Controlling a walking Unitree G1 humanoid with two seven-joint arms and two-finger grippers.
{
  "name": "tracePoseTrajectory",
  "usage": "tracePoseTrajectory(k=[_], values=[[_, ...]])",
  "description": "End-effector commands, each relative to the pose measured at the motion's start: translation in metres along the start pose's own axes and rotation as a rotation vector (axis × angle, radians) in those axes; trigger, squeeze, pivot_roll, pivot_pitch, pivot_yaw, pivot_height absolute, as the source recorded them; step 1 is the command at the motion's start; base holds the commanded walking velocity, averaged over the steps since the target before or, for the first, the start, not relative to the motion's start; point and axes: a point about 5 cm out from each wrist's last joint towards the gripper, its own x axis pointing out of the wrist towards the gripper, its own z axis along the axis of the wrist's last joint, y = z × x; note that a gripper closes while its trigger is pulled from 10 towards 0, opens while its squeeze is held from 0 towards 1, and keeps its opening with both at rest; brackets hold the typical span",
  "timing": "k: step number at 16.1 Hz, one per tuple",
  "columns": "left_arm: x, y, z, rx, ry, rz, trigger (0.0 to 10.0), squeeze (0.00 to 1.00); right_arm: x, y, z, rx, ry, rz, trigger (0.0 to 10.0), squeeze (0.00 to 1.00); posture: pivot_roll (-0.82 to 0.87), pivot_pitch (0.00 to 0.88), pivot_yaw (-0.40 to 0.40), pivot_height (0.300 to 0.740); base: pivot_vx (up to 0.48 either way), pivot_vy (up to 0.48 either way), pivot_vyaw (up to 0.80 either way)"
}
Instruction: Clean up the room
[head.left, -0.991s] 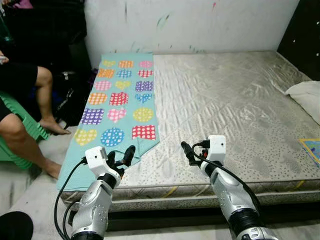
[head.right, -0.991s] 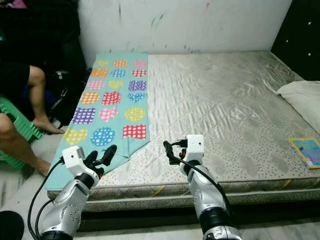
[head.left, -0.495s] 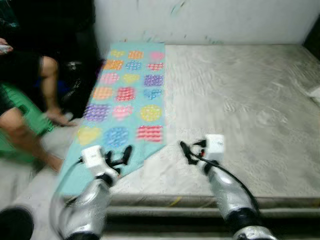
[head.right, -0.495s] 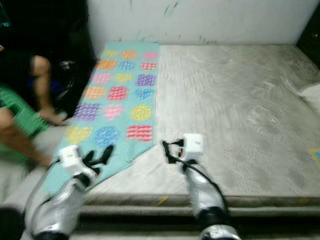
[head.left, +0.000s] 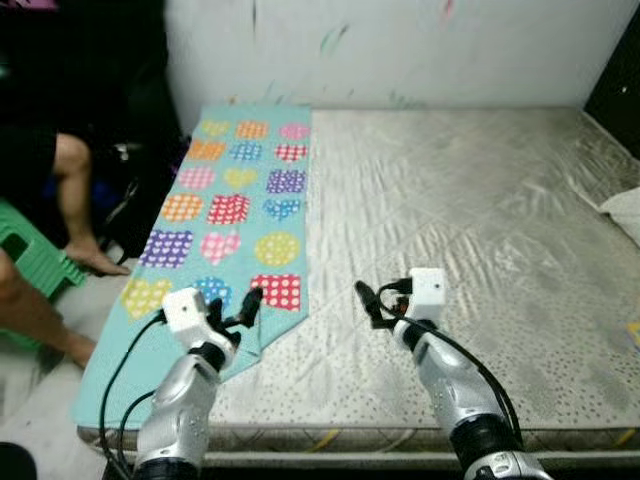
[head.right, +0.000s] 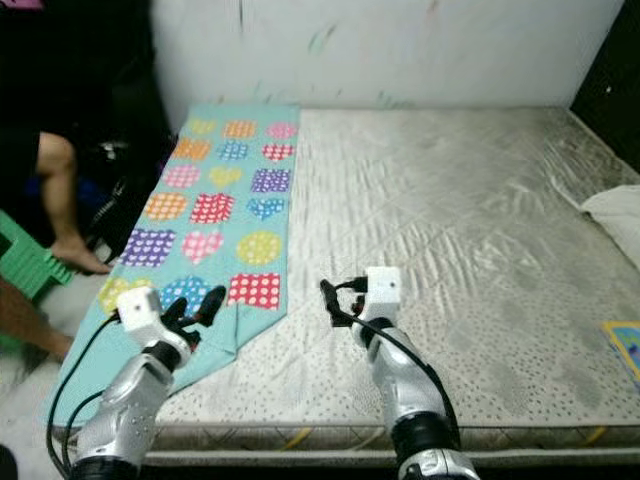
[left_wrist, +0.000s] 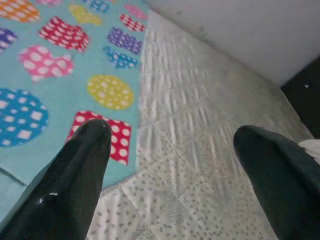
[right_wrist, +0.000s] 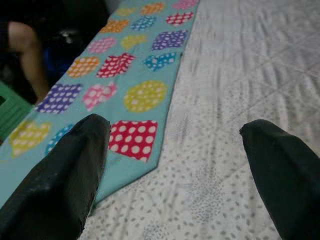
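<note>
A bare mattress (head.left: 470, 220) with a quilted silver-grey cover lies against a white wall (head.left: 400, 50). Along the mattress's left edge lies a turquoise blanket (head.left: 235, 205) printed with coloured polka-dot hearts, squares and circles; it reaches from the wall end down to the near edge, where its corner lies on top of the mattress. The left hand (head.left: 232, 316) hovers over the near end of the blanket, its two black fingers (left_wrist: 75, 175) spread wide and holding nothing. The right hand (head.left: 372, 303) hovers over the bare mattress just beside the blanket's inner edge, its fingers (right_wrist: 60, 170) likewise wide apart and empty. A white pillow (head.right: 615, 215) lies at the mattress's right edge, and near it a small colourful booklet (head.right: 628, 343). Left of the mattress a person's bare leg (head.left: 75, 200) and a green stool (head.left: 35, 265) are in view.
</note>
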Motion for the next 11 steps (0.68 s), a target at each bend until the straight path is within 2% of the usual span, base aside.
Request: tracePoseTrajectory(k=[1, 7, 11], values=[[0.0006, -0.0021, -0.0013, 0.0, 0.007, 0.002, 10.0, 0.0, -0.0003, -0.0038, 0.0031, 0.0, -0.009, -0.009, 10.0, 0.0, -0.1, 0.0, 0.028, 0.74, 0.0, 0.0, 0.0], [0.0008, -0.0019, -0.0015, 0.002, 0.011, 0.001, 10.0, 0.0, -0.0002, -0.0034, 0.0031, -0.001, -0.008, -0.01, 10.0, 0.0, -0.1, 0.0, 0.029, 0.74, 0.0, 0.345, 0.0], [0.0004, -0.0019, -0.0027, 0.004, 0.015, 0.002, 10.0, 0.0, -0.0007, -0.0037, 0.0025, -0.001, -0.007, -0.009, 10.0, 0.0, -0.1, 0.0, 0.029, 0.74, 0.0, 0.48, 0.0]])
